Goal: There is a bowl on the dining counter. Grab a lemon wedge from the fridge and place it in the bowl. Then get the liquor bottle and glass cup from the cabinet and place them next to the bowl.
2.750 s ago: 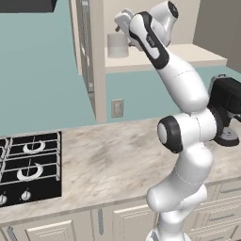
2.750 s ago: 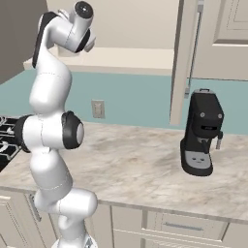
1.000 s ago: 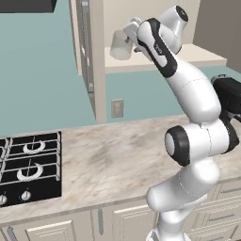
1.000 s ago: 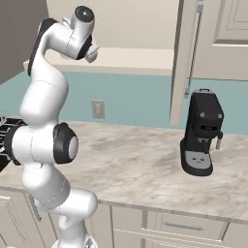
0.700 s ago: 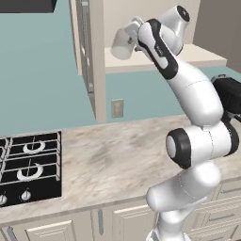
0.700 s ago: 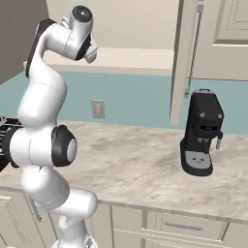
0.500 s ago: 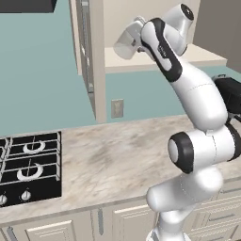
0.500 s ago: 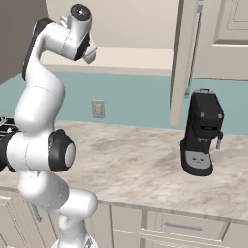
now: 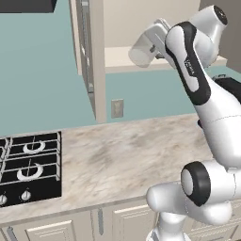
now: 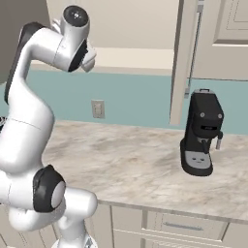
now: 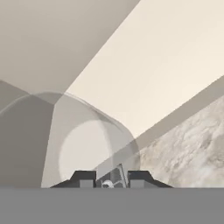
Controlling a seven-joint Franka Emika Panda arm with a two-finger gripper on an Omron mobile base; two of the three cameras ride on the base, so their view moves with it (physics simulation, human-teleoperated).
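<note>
The glass cup (image 9: pixel 140 50) is being gripped, tilted, by the hand (image 9: pixel 157 37) at the cabinet shelf (image 9: pixel 123 55); a loose grip risks dropping it onto the tabletop (image 9: pixel 127 155).

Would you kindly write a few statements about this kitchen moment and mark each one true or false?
1. The tool holds the glass cup up at the level of the open cabinet's shelf. True.
2. The glass cup stands upright on the counter beside the coffee machine. False: it is tipped on its side in the tool, well above the counter.
3. A black coffee machine stands on the counter under the cabinet door. True.
4. The stove's burners carry a pot. False: the stove shows bare grates.
5. A wall outlet sits on the teal wall above the counter. True.
</note>
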